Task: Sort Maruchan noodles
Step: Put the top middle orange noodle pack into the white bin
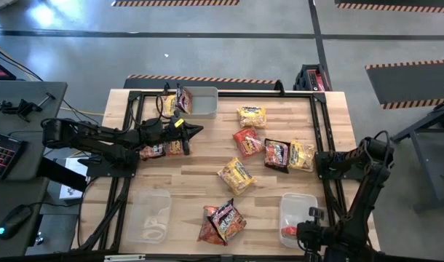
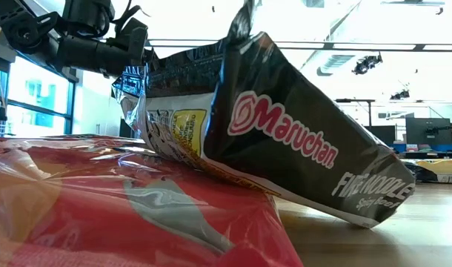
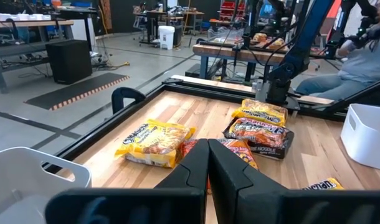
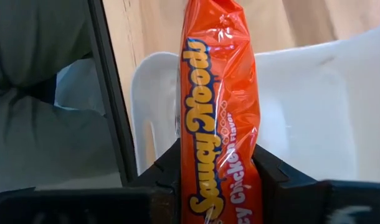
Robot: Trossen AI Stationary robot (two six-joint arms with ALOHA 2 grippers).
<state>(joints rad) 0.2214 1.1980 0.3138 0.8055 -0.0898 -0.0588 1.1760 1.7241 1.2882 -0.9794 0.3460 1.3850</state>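
A: Right gripper [image 4: 218,180]: where, and jaws in what state?
B: At the table's [image 1: 207,175] near right corner, over the clear bin [image 1: 298,212]. Its jaws are part open around a red-orange Saucy Noodles packet [image 4: 220,106], which stands upright between the fingers above the bin's open mouth.

A: Left gripper [image 1: 195,131]?
B: Extended over the far left part of the table, just beside the white bin [image 1: 200,102]; its jaws are pressed together on nothing.

A: Where do the other Maruchan packets lie?
B: Scattered on the wood. A yellow packet [image 1: 252,116] lies near the far edge; a red-orange packet [image 1: 247,140] sits beside a dark Fire Noodle packet [image 1: 277,154], which touches another yellow packet [image 1: 302,156]. A third yellow packet [image 1: 236,175] lies near the centre. At the near edge a dark packet [image 1: 226,216] rests tilted on a red one [image 1: 209,231]. More packets lie under the left arm and at the white bin, partly hidden.
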